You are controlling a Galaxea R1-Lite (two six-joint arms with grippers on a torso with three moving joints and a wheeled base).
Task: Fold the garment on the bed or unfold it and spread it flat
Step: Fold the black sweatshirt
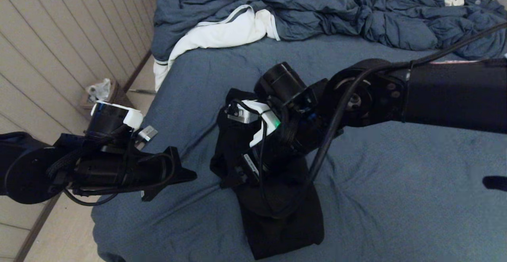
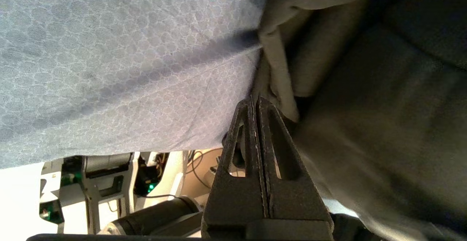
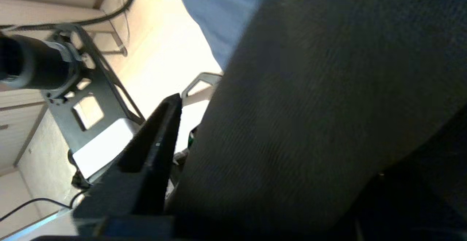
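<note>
Wall: pale panelled boards are seen along the left side, beyond the bed edge.
Floor: a light floor strip runs between wall and bed; a small bin (image 1: pixel 103 94) with crumpled white material stands there.
Left hand (image 1: pixel 189 173): it is held low at the bed's left edge, just beside the garment; its fingers (image 2: pixel 258 131) are pressed together, and nothing is gripped.
Bed (image 1: pixel 396 182): a wide, slightly wrinkled blue-grey sheet covers it.
White cloth (image 1: pixel 222 32): it is draped at the far left corner, with a dark stripe along its edge, partly under the comforter.
Comforter (image 1: pixel 317 12): rumpled blue-grey bedding is heaped across the far end.
Garment (image 1: pixel 277 214): the black hoodie is bunched in a narrow folded pile near the middle of the bed, toward the near edge.
Right hand (image 1: pixel 253 167): it is lowered onto the garment; one finger (image 3: pixel 153 142) is seen beside dark fabric, and the jaws are spread, but whether they are gripping cannot be told.
Writing: none can be read.
</note>
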